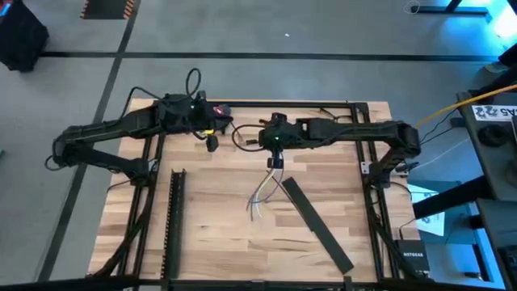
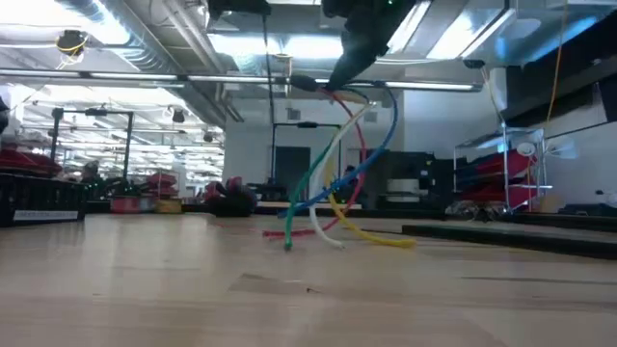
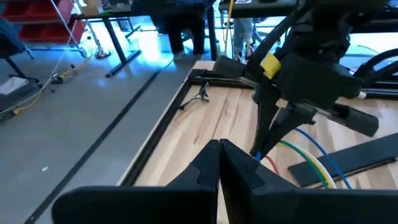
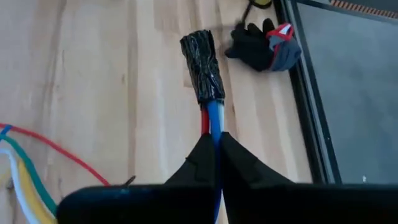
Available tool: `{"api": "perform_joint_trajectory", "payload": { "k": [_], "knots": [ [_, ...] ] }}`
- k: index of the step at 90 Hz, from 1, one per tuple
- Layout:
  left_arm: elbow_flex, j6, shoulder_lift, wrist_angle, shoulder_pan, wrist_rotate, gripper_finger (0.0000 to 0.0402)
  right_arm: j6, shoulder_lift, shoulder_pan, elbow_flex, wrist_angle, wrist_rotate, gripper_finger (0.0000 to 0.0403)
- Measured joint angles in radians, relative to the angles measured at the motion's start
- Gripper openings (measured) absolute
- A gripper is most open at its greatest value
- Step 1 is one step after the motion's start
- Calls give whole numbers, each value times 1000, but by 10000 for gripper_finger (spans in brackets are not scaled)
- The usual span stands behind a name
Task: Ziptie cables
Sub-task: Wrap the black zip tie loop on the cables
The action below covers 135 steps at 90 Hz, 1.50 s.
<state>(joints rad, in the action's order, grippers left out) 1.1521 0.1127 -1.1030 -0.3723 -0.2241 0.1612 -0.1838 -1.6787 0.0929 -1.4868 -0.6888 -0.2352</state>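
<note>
two dark arms meet over the far half of the wooden worktop (image 1: 218, 242), where the right end effector (image 4: 216, 144) holds the cables (image 2: 333, 193) lifted by their taped end, its fingers pinched narrow on the blue and red strands just below the black tape wrap (image 4: 203, 59). the loose ends hang down and brush the boards near the middle of the worktop, beside the long flat black bar (image 1: 317, 225). the left end effector (image 3: 219, 163) hovers just beside the right one with its fingers closed together and nothing between them.

to do this step well, the judgement is that the right arm should keep the bundle steady and high enough for the strands to hang together, while the left arm fetches a tie and loops it around the gathered section below the tape; splayed strands could slip out of the loop.

from above, the wires read only as thin pale lines. the level view across the boards shows their colours, green, yellow, white, blue and red, and that they curve apart as they fall. the right wrist view shows most clearly the tape wrap, the grip on the strands and a dark glove (image 4: 261, 43) at the worktop's edge. no zip tie can be picked out with confidence in any view.
</note>
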Motion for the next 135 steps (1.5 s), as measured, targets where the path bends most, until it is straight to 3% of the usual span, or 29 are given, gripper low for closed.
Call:
{"api": "perform_joint_trajectory", "payload": {
  "k": [25,67,92,115,135],
  "knots": [
    [0,8,0,35,0,0,0,51,-5,1,82,64,10,1],
    [0,16,-3,73,0,-4,0,66,-51,7,89,166,44,1],
    [1,3,-77,106,9,-50,0,68,-55,6,80,237,54,1],
    [1,49,-143,155,16,-51,0,92,-88,5,82,245,138,1],
    [-46,53,-171,124,16,-52,0,143,-160,6,82,280,146,55]
  ]
}}
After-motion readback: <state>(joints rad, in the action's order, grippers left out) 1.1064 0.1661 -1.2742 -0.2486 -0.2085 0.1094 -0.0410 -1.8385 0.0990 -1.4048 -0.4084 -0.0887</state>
